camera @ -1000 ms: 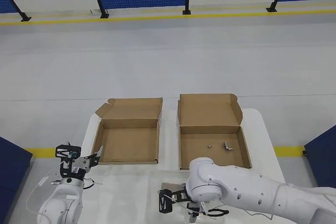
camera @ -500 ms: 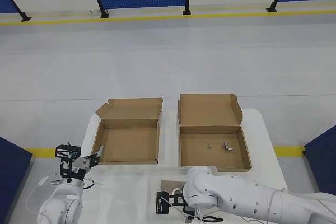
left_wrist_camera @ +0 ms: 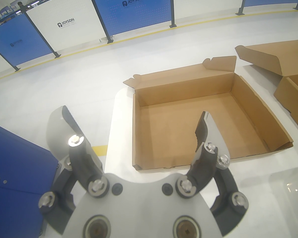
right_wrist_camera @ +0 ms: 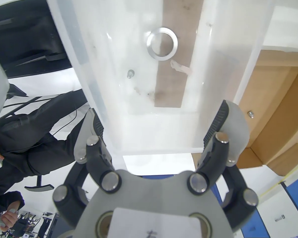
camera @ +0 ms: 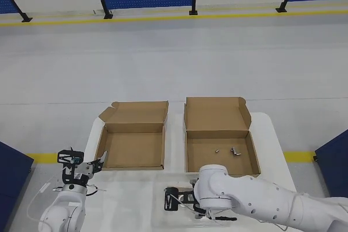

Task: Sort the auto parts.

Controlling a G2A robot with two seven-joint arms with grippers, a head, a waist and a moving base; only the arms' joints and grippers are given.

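A clear plastic bin (right_wrist_camera: 72,40) near the table's front edge holds a metal ring (right_wrist_camera: 162,44), a small bolt (right_wrist_camera: 130,73) and a pale pink scrap (right_wrist_camera: 180,67). My right gripper (right_wrist_camera: 161,115) hangs open over the bin's end, one finger on each side of it, holding nothing. The right cardboard box (camera: 252,152) holds two small metal parts (camera: 236,152). The left cardboard box (left_wrist_camera: 260,115) has nothing in it. My left gripper (left_wrist_camera: 134,115) is open at the table's left edge (camera: 95,164), short of that box.
A brown strip (right_wrist_camera: 181,8) lies under the clear bin. Both boxes have their lids folded back toward the far side. A narrow gap of white table (camera: 175,145) separates them. Blue panels (camera: 6,174) stand close on either side of the table.
My right wrist has moved away from the front edge, toward the boxes, and now covers the brown strip in the top view. The left arm has not moved.
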